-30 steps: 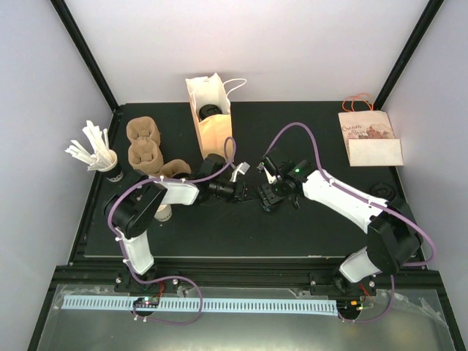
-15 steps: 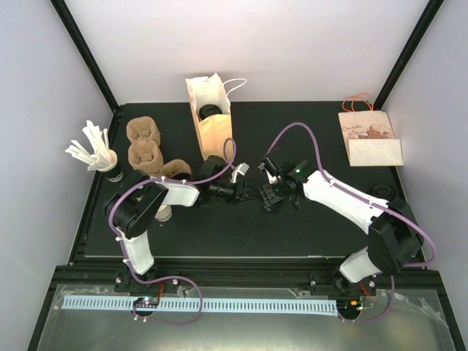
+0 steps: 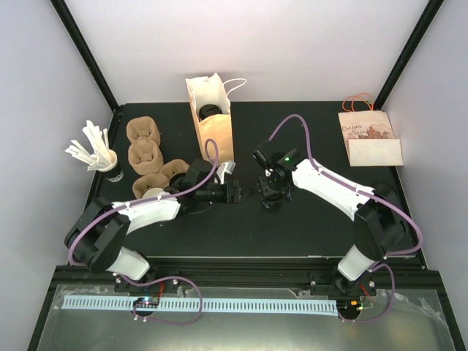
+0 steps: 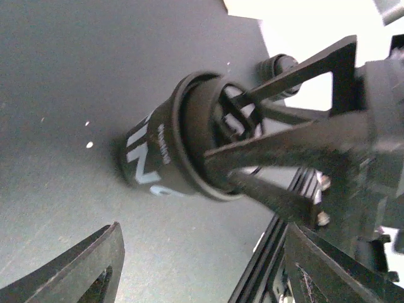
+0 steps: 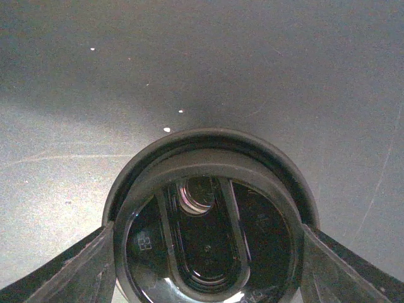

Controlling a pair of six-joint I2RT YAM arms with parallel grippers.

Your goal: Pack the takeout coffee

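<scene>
- Two jaw pairs are in play: the left gripper's (image 3: pixel 235 191) stand apart, empty (beside the cup).
- The coffee cup (image 4: pixel 148 158), mid-table before the paper bag (image 3: pixel 213 124), is clamped at its lid by the right gripper (image 3: pixel 268 196); it should be kept upright while bagged.
- This clamp is shown only by the wrist views.

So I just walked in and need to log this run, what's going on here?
The right gripper is clamped from above on the lid of a black coffee cup standing on the table. The left gripper is open just beside it, holding nothing. The paper bag at the back is open, with what looks like another cup inside.
</scene>
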